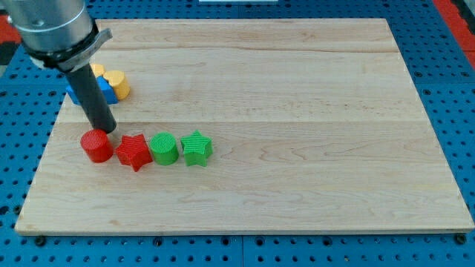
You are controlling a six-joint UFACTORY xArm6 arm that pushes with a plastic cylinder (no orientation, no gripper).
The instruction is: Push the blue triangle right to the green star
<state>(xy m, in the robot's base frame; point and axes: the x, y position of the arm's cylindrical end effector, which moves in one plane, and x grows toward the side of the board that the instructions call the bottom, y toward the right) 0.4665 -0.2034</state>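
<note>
The blue triangle (107, 91) lies near the board's left edge, mostly hidden behind my rod, beside a yellow block (117, 81). The green star (197, 147) sits lower, right of centre-left, at the right end of a row of blocks. My tip (106, 130) rests on the board just above the red cylinder (96, 145), below the blue triangle and well left of the green star.
A red star (133, 151) and a green cylinder (163, 148) lie in the row between the red cylinder and the green star. A second yellow block (97, 70) and more blue (72, 93) show behind the rod. The wooden board (297, 111) sits on a blue pegboard.
</note>
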